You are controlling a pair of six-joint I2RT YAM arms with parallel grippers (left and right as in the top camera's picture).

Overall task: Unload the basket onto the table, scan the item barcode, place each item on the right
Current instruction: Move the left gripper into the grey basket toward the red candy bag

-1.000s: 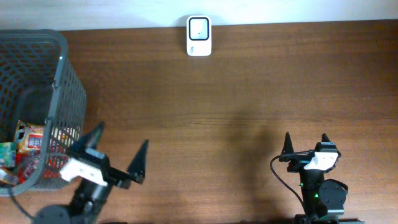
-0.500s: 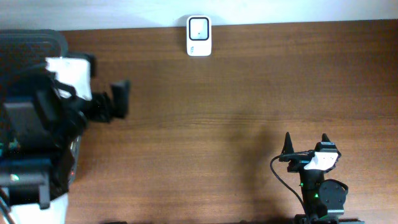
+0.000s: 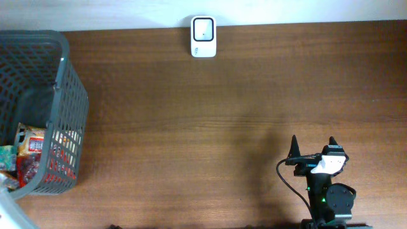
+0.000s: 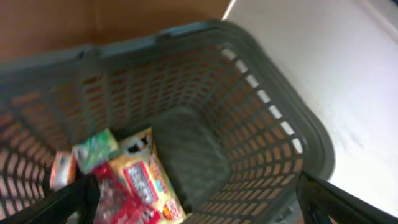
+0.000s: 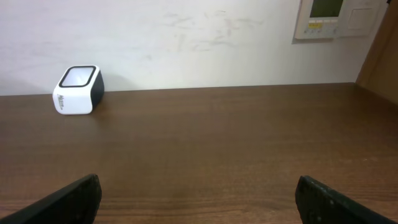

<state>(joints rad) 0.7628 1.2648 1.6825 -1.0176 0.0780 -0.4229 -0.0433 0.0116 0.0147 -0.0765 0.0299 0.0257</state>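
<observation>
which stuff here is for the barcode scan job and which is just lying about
For the job:
white scanner
snack packets
grey basket holding them

Just there:
wall control panel

Table (image 3: 191, 114) was dark brown, wood grain ran lengthwise. Basket (image 3: 63, 83) was dark grey, walls patterned with slot mesh. Packets (image 4: 146, 183) showed yellow-orange with red print, one green, others red. Scanner (image 5: 78, 90) had white body, black side, pale window. Wall (image 5: 186, 37) was off-white, faintly smudged. Panel (image 5: 326, 18) was cream, screen greenish. Right tool (image 3: 312, 143) was black with white housing.
</observation>
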